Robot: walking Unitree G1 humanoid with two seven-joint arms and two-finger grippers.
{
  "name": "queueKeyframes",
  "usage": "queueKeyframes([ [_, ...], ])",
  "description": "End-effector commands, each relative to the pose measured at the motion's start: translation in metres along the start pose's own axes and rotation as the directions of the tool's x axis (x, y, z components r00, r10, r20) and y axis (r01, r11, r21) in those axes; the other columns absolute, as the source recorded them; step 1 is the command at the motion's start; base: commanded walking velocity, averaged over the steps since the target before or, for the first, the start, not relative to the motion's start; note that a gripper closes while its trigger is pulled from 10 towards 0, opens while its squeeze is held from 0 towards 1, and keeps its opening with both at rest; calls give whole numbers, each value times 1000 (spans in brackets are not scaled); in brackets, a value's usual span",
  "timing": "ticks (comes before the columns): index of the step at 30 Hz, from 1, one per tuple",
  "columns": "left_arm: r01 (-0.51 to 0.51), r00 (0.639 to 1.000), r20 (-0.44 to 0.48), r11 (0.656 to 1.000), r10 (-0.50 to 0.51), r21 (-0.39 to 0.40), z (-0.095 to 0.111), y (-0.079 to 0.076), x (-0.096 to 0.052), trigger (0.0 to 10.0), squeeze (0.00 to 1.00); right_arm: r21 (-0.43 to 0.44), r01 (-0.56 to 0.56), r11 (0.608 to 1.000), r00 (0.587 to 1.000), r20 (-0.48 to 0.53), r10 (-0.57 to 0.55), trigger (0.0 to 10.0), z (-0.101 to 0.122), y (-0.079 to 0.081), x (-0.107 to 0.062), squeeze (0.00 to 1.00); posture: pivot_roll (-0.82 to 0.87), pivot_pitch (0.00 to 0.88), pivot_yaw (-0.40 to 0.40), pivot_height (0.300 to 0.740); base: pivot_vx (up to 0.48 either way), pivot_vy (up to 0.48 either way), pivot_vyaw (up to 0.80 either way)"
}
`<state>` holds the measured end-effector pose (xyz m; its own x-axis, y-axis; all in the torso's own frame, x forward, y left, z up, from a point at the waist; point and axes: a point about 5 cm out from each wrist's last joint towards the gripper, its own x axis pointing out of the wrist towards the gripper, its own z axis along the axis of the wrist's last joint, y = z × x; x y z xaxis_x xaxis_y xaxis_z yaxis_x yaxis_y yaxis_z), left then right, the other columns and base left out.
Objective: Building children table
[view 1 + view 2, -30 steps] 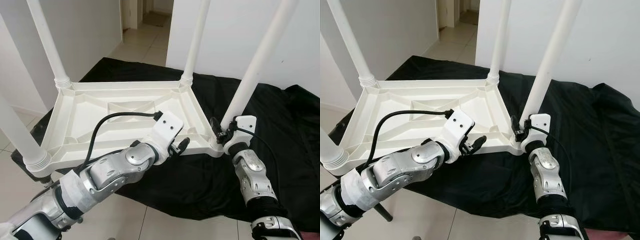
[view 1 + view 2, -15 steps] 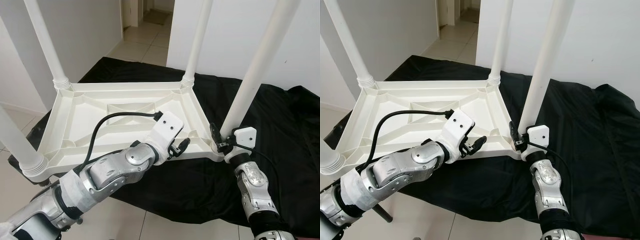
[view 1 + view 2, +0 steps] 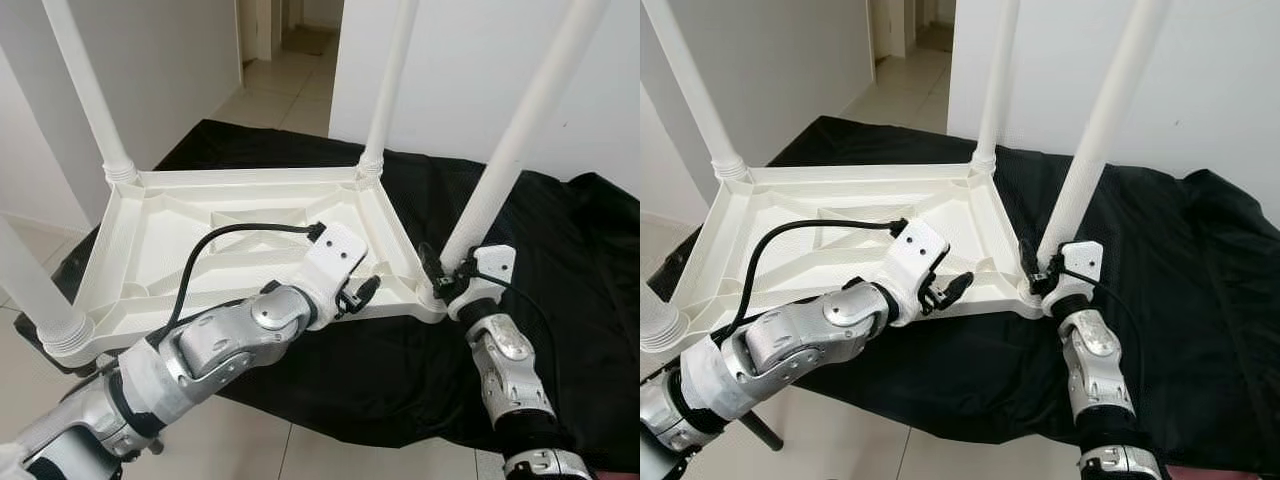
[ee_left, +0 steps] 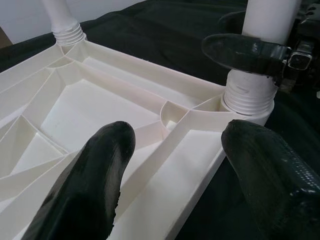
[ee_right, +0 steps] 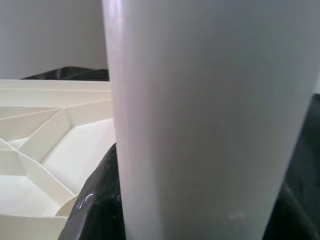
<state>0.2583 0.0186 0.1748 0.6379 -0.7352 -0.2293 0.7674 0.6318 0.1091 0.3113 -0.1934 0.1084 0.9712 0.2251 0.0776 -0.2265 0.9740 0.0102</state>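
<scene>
White ribbed plastic children's table (image 3: 240, 240) upside down on black cloth (image 3: 560, 250) on work table, legs up. Right gripper (image 3: 447, 277) jaws pinching near-right leg (image 3: 500, 180) at base. Left gripper (image 3: 360, 292) jaws spread over near edge.

White table leg (image 5: 210, 120), seemingly gripped

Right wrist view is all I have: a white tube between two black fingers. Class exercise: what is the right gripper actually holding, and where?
Observer: The right gripper is clamped on a table leg, low down by its socket at the near right corner of the upturned tabletop.
Operator: How many legs are fitted?
Observer: Four stand up, one at each corner; the far right leg rises by the wall.
Operator: And the left gripper?
Observer: The left gripper is open, holding nothing, hovering over the tabletop's near edge.
Operator: What is under the table?
Observer: A black cloth on a work table.
</scene>
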Motion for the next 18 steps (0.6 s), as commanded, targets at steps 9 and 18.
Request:
queueKeyframes([
  [9,464,886,-12,885,-464,28,4,-24,-5,10000,0,54,-21,998,962,-271,35,10000,-51,11,-20,0,-21,0,-28,740,0,0,0],
  [18,458,889,-11,888,-458,32,4,-24,-5,10000,0,31,-2,1000,999,-43,3,10000,-27,13,-22,0,-24,0,-27,740,0,0,0],
])
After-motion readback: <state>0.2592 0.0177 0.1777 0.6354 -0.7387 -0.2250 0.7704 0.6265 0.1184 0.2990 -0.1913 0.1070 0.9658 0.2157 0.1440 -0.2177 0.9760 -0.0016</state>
